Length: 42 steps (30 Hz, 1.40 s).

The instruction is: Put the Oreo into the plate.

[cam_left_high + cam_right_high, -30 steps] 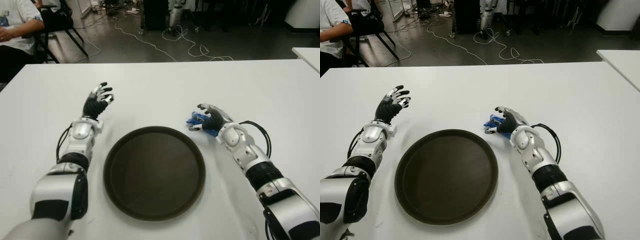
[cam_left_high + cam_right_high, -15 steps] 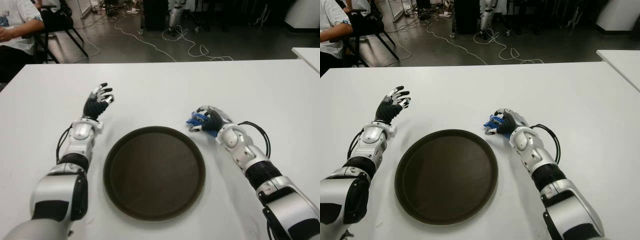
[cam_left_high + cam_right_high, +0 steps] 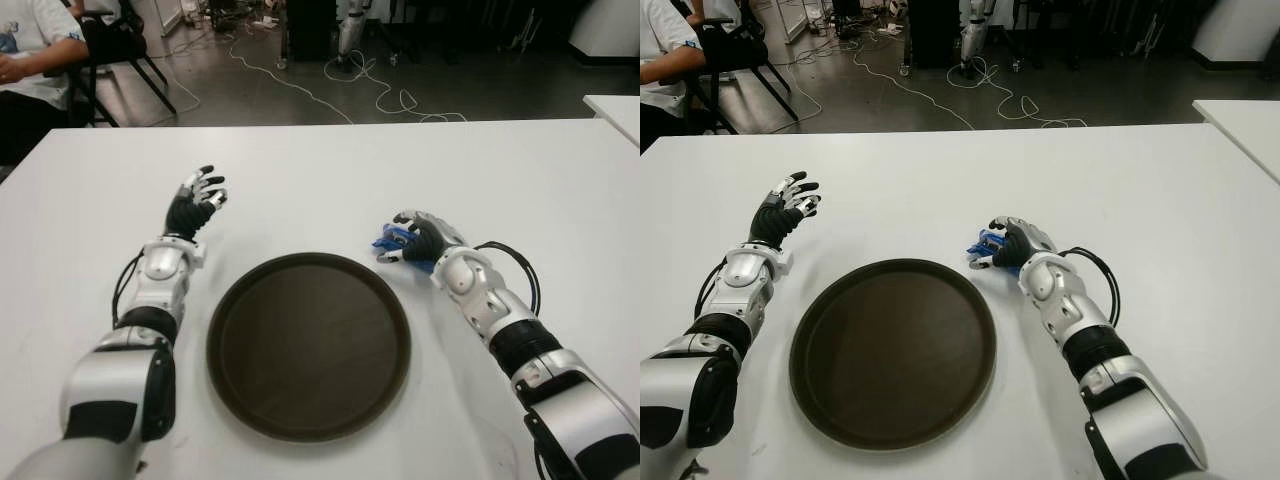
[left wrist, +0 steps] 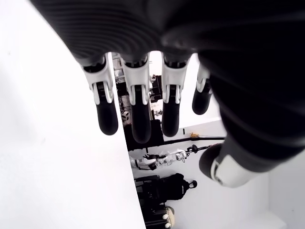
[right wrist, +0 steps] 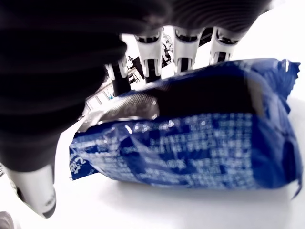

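Note:
A blue Oreo packet (image 3: 391, 240) lies on the white table (image 3: 300, 170), just off the far right rim of the round dark plate (image 3: 308, 345). My right hand (image 3: 418, 238) sits over the packet. Its fingers (image 5: 153, 62) curl over the far side of the packet (image 5: 190, 138) and the thumb (image 5: 33, 191) sits on the near side. The plate holds nothing. My left hand (image 3: 195, 205) shows to the left of the plate, beyond its far left rim, fingers (image 4: 136, 114) spread and holding nothing.
A seated person (image 3: 30, 50) and a dark chair (image 3: 120, 50) are beyond the table's far left corner. Cables (image 3: 380, 95) trail across the floor behind the table. The corner of another white table (image 3: 615, 105) shows at the far right.
My right hand has edged slightly to the left with its fingers closing tighter on the Oreo packet. The left hand has not moved.

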### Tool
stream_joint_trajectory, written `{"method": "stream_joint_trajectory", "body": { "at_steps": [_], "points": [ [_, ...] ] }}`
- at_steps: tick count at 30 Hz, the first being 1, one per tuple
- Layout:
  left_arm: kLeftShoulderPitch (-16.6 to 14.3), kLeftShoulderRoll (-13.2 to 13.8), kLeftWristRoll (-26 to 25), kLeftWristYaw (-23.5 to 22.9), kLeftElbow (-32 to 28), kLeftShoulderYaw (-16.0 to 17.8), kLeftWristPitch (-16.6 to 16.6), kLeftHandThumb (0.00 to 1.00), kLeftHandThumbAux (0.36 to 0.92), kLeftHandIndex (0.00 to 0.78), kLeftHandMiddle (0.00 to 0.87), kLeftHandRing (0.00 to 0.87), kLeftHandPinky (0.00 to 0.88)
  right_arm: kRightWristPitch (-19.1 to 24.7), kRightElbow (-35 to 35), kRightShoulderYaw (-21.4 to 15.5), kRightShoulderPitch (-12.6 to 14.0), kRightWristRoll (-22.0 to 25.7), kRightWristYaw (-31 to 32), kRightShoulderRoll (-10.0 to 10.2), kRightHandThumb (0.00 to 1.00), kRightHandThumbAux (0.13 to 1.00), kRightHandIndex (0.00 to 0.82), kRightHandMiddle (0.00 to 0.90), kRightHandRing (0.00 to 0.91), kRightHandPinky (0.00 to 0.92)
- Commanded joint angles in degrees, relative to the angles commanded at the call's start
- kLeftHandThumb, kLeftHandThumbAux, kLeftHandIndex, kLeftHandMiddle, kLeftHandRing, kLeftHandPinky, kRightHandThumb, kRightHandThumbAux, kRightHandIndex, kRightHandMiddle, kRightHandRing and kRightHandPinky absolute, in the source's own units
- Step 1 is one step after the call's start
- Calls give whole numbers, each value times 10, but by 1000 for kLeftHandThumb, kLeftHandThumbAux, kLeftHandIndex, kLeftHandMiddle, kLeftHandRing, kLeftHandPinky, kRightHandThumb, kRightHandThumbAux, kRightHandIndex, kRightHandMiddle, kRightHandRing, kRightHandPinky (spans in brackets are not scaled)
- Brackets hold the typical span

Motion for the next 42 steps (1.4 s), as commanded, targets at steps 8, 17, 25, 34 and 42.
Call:
{"method": "stream_joint_trajectory", "body": {
  "at_steps": [8,17,25,34,42],
  "points": [
    [0,0,1,0,0,1,1,187,674,111,202,197,218,2,4,6,-2,-11,-12,-1,0,664,222,226,203,147],
    [0,1,2,0,-2,0,-1,177,660,112,202,199,220,7,1,10,-2,-16,-12,-3,0,652,228,216,193,141],
    [1,1,2,1,-2,0,-1,184,669,122,211,204,227,13,-3,14,-1,-18,-8,-4,0,648,217,206,185,140],
    [2,1,3,6,-4,0,-4,187,669,127,217,211,229,10,-3,17,-1,-18,-10,-8,0,647,250,224,197,134],
    [3,0,0,5,-4,3,-5,184,662,130,221,215,233,11,-10,32,0,-35,-13,-15,0,672,281,245,225,180]
  ]
}}
